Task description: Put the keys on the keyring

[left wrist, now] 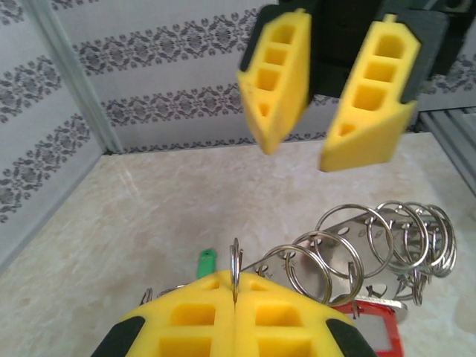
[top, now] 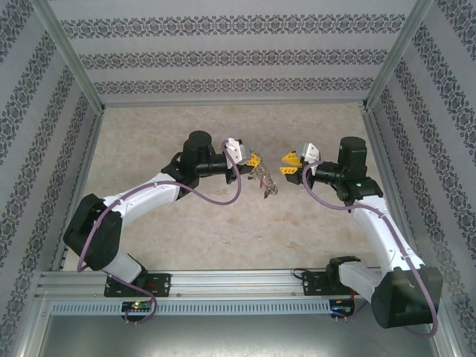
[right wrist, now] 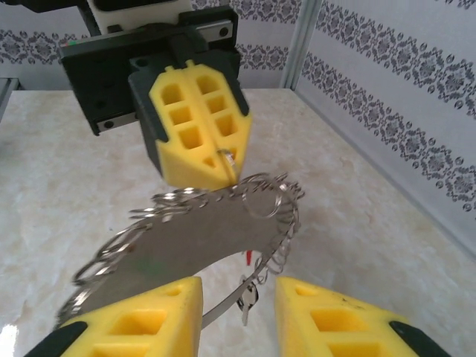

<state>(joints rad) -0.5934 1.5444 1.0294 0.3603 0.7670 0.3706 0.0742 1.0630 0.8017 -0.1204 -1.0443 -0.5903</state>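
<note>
The keyring [left wrist: 370, 239], a silvery metal band fringed with many small split rings, hangs above the table. My left gripper [left wrist: 235, 288] is shut on one of its small rings [left wrist: 235, 262]. A red key [left wrist: 378, 332] with a pale label patch hangs below the band at the lower right. My right gripper [left wrist: 327, 111] faces it from beyond, open and holding nothing. In the right wrist view my right gripper [right wrist: 238, 286] stands open just short of the keyring [right wrist: 201, 234]. There my left gripper [right wrist: 223, 165] pinches the ring's top. From above, the left gripper [top: 255, 158] and right gripper [top: 287, 161] face each other, with the keyring [top: 266, 183] dangling between them.
A green tag [left wrist: 204, 262] shows beyond the left fingers, and a small metal key [right wrist: 250, 294] dangles under the band. The marble-patterned table [top: 223, 230] is walled by patterned panels [top: 223, 59] and metal posts at the back and sides.
</note>
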